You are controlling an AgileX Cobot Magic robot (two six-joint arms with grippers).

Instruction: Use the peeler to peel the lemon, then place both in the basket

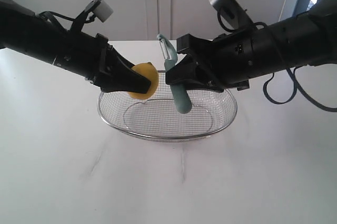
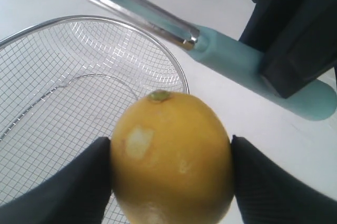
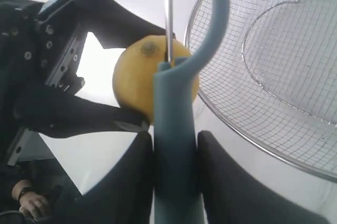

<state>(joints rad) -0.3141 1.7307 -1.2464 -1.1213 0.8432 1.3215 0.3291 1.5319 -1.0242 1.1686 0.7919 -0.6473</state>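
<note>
My left gripper [image 1: 149,83] is shut on the yellow lemon [image 1: 143,81] and holds it in the air above the left part of the wire basket [image 1: 221,121]. The lemon [image 2: 171,155] fills the space between the black fingers [image 2: 68,182] and shows a pale scraped patch. My right gripper [image 1: 175,77] is shut on the teal handle of the peeler [image 1: 180,97], which stands nearly upright with its blade head [image 1: 167,50] uppermost, just right of the lemon. In the right wrist view the peeler [image 3: 174,145] sits between the pads, with the lemon [image 3: 138,79] right behind its blade.
The basket [image 2: 105,20] rests on a white table beneath both grippers. Both black arms reach in from the sides, with a loose cable [image 1: 287,95] hanging by the right one. A white wall stands behind the table.
</note>
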